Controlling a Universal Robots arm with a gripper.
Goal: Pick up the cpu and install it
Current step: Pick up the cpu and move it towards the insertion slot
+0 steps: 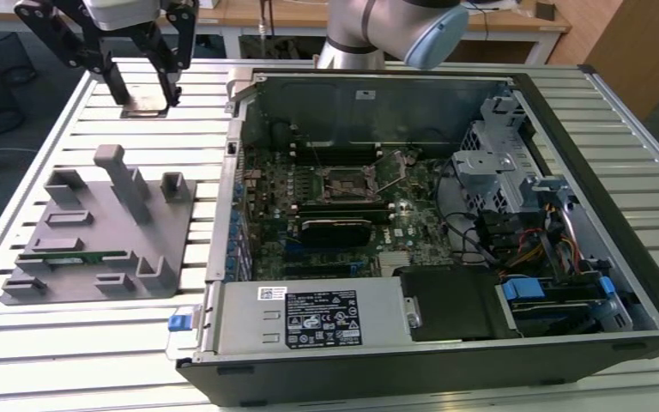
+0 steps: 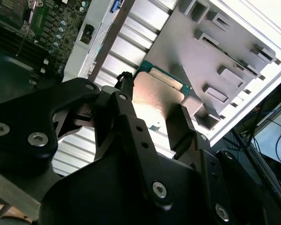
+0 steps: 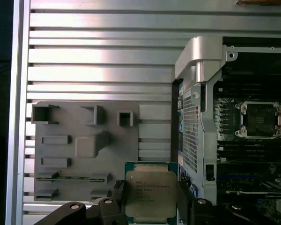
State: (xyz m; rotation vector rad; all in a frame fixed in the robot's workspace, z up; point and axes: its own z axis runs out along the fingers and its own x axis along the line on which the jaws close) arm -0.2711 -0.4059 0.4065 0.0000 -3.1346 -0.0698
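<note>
Above the slatted table (image 3: 98, 61), beside the computer case (image 3: 199, 61), the gripper (image 3: 151, 187) clamps the cpu (image 3: 151, 199).

Cpu (image 3: 151, 194): silver-grey top with lines of dark print, teal-green rim. My jaws: matte black, silver screw heads. Worktop (image 3: 98, 61): pale silver, striped by parallel slats. Parts tray (image 3: 112, 145): plain mid grey; the memory stick (image 1: 72, 255) on it is green. Computer case (image 1: 421, 369): black shell, grey metal inside, dark green board (image 1: 270, 184), blue tab (image 1: 178, 323).
</note>
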